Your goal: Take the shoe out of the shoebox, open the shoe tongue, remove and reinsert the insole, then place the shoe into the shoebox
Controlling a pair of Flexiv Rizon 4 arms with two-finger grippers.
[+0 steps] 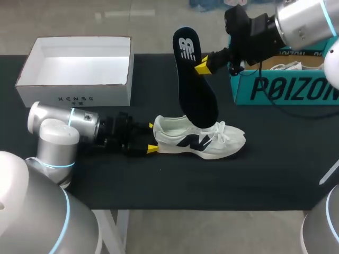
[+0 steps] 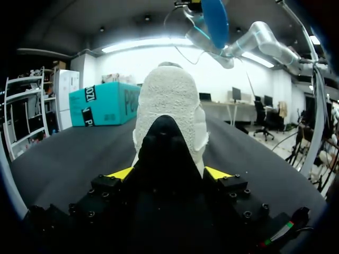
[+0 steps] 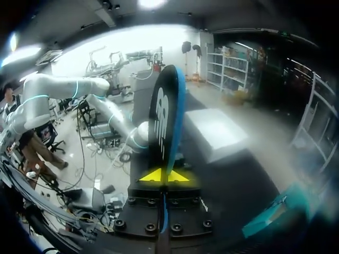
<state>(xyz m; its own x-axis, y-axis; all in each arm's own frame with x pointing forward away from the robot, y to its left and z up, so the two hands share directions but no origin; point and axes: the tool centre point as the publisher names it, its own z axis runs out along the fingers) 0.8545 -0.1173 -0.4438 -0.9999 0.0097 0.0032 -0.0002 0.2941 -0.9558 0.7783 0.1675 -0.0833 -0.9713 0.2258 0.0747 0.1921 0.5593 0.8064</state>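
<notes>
Your left pincer (image 1: 152,137) is clenching the heel of the shoe (image 1: 204,140), one yellow tip on its far side and one on its near side. That is pinning the shoe so it cannot slide or tip while the other arm works at its mouth. The shoe is lying on its sole near the middle of the counter (image 1: 254,180), heel to the left and toe to the right, well apart from the white shoebox (image 1: 74,98), which is sitting open at the far left. Your left arm is stretching in low from the left, forearm almost level with the counter, wrist pointing along the shoe.

Your right pincer (image 1: 202,66) is grasping the dark insole (image 1: 192,79) by one long edge, both tips pinching it. It is holding the insole nearly upright, heel end up and toe end down over the shoe's opening, which looks like the attitude for feeding the toe end in first. Whether that lower end is touching inside the shoe or only hanging above it, you probably cannot settle, since the two overlap in the head view. Your right arm is coming in high from the far right, above the teal box (image 1: 280,87), wrist angling down and left.
</notes>
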